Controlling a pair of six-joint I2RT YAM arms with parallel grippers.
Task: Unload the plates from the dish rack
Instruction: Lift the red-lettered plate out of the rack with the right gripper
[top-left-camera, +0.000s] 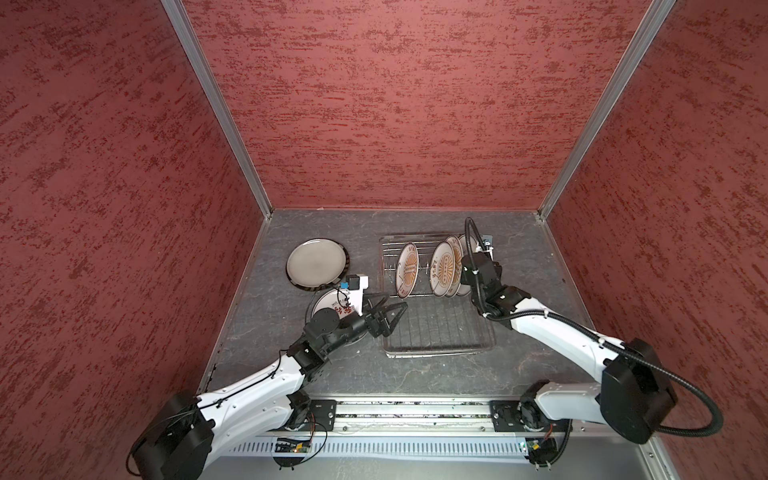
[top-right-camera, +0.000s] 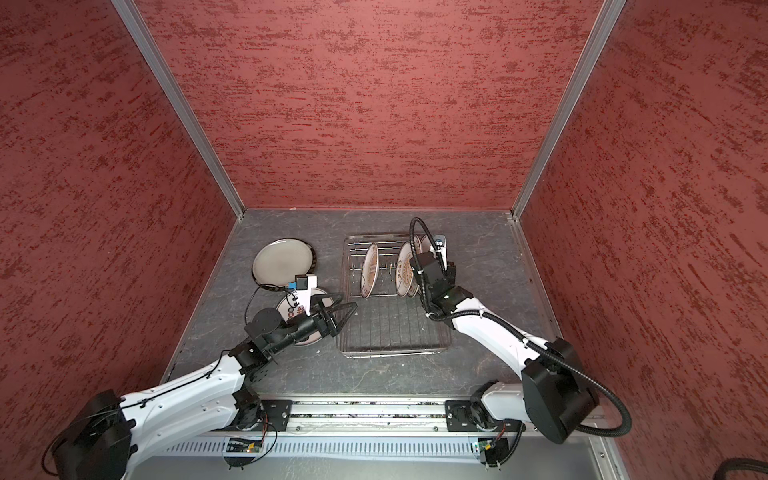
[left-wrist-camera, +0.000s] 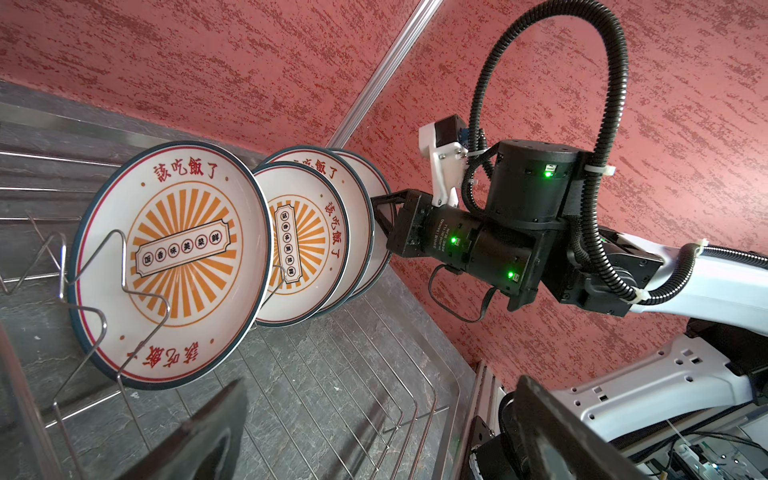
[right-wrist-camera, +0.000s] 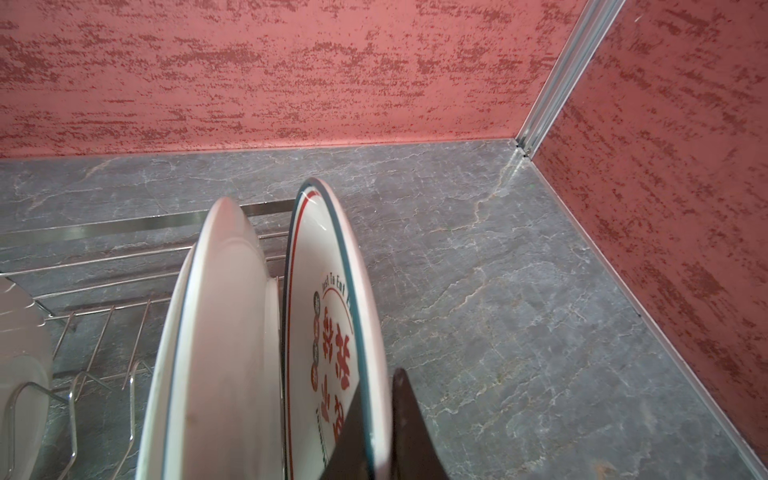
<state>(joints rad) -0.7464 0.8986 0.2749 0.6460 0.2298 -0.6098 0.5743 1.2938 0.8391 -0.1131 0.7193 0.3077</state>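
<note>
Right end effector (right-wrist-camera: 380, 401) is clamped on the rim of the end plate (right-wrist-camera: 328, 291). Plate stands on edge at the right end of the rack (top-left-camera: 436, 332), just beside its neighbour (right-wrist-camera: 224, 311).

Risk: the thin rim grip lets the plate pivot or slip on lifting, knocking the neighbour or snagging the prongs (left-wrist-camera: 124, 266).

Left end effector (top-left-camera: 395, 302) is spread wide and empty, at the rack's left edge.

Three red walls (top-left-camera: 395, 104) with darker mottled streaks enclose a grey, marble-veined surface (top-left-camera: 436, 374). Silvery metal strips (top-left-camera: 216, 104) run up both back corners. Lighting is even.
</note>
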